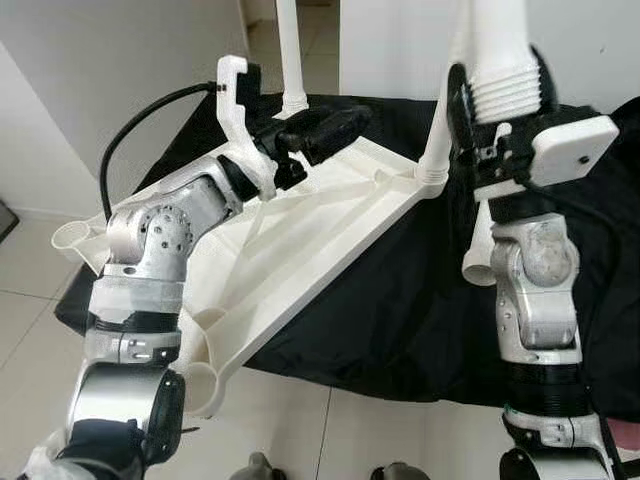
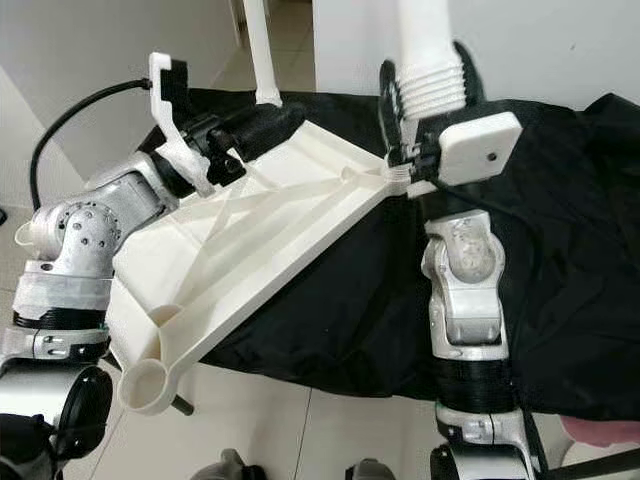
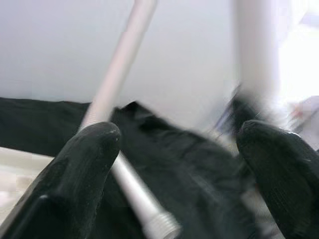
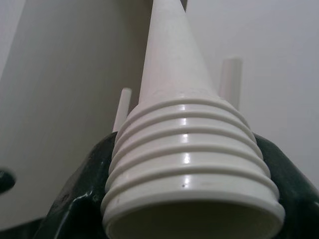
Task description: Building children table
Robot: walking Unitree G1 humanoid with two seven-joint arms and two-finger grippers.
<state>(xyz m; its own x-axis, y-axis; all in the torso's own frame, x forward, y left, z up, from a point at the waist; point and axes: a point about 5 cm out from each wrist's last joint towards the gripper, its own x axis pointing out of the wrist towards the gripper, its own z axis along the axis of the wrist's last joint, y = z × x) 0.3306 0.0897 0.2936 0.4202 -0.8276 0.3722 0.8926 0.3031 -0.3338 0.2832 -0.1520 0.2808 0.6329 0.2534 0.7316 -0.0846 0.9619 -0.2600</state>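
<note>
White plastic tabletop (image 1: 300, 240) lies upside down on black cloth (image 1: 400, 300). Your right gripper (image 4: 187, 199) pinches a ribbed white leg (image 1: 497, 50); left gripper (image 3: 184, 164) hovers spread. Come in tilted and you'll cross-thread the near socket (image 2: 148, 382).

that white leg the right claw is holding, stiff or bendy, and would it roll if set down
The white leg looks like rigid moulded plastic, so probably stiff. It appears hollow at its threaded end, so likely light for its length. Its round, tapering shape suggests it would roll in a curve on a hard surface; the black cloth may slow that.
</note>
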